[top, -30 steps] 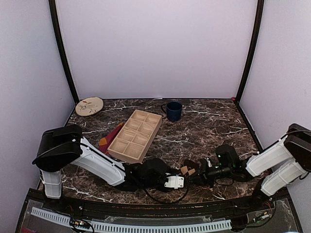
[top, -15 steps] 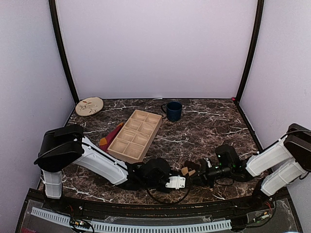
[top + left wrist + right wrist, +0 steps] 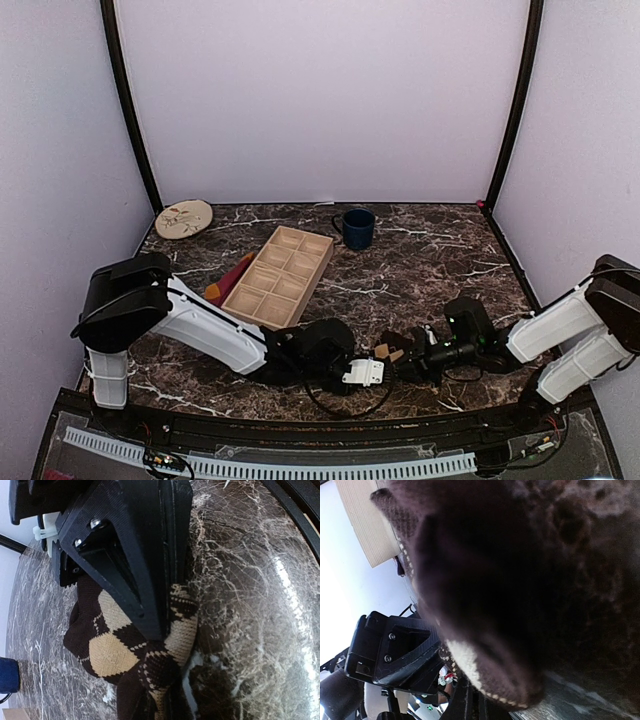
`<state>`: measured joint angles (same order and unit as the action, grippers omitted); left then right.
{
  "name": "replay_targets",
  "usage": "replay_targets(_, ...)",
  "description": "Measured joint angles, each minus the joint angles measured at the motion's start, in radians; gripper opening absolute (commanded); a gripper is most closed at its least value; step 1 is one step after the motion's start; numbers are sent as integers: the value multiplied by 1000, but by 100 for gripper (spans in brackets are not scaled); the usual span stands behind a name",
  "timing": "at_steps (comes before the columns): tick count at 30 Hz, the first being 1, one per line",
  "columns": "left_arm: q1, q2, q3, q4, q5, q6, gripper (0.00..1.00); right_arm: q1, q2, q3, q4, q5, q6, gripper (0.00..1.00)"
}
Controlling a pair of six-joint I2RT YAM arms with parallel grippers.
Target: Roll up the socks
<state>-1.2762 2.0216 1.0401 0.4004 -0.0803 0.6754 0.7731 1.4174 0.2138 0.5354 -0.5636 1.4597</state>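
The dark brown argyle sock (image 3: 389,349) is a small bundle near the table's front edge, between my two grippers. My left gripper (image 3: 374,358) comes in from the left. In the left wrist view its black fingers (image 3: 131,570) are closed on the sock (image 3: 107,650), with a fold of fabric pinched at the tips. My right gripper (image 3: 407,353) presses in from the right. The sock (image 3: 520,580) fills the right wrist view and hides that gripper's fingertips. The purple sock (image 3: 227,282), its red and orange end showing, lies flat against the wooden tray's left side.
A wooden compartment tray (image 3: 280,277) lies left of centre. A blue mug (image 3: 356,228) stands to the right of its back end. A round patterned plate (image 3: 184,218) sits at the back left corner. A black cable loops on the table by the front edge (image 3: 340,405).
My left arm has pushed slightly to the right, toward the argyle sock. The sock bundle and my right gripper have barely moved.
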Motion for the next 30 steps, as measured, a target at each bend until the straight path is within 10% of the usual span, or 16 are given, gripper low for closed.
replay_targets(6,16,0,92,-177,65,-14,0,-9,-29,46,-122,1,-84,1)
replay_targets(14,32,58,311,-501,155,-68,0,-11,-92,131,-326,49,-259,35)
replay_targets(30,100,96,446,-755,365,-145,0,-9,-414,74,-517,257,-451,40)
